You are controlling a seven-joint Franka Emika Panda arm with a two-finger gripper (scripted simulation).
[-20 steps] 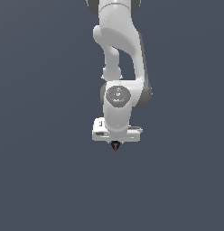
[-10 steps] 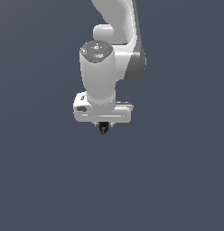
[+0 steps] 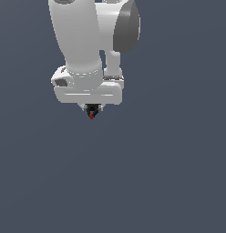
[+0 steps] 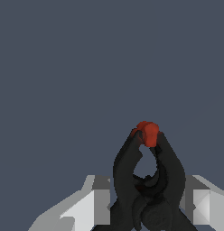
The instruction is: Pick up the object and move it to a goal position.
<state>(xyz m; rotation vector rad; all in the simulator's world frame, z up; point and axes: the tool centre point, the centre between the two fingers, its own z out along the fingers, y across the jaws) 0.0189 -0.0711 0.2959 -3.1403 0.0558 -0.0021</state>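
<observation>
Tool (image 3: 91, 109) of mine is clenched on the small black clamp (image 4: 147, 180), its red tip (image 4: 147, 132) poking out beyond my fingers, so I judge the carrying step is underway and next I must bring it steadily to the goal.

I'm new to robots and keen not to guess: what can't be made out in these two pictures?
- Exterior view: the black clamp with its red tip is too small to show its shape.
- Exterior view: the tool's fingers are too small to make out clearly under the white arm, which the top edge cuts off.
- Wrist view: the bottom edge cuts off the clamp's base, so the grip itself is unseen.
- Either view: no goal marker appears.
</observation>
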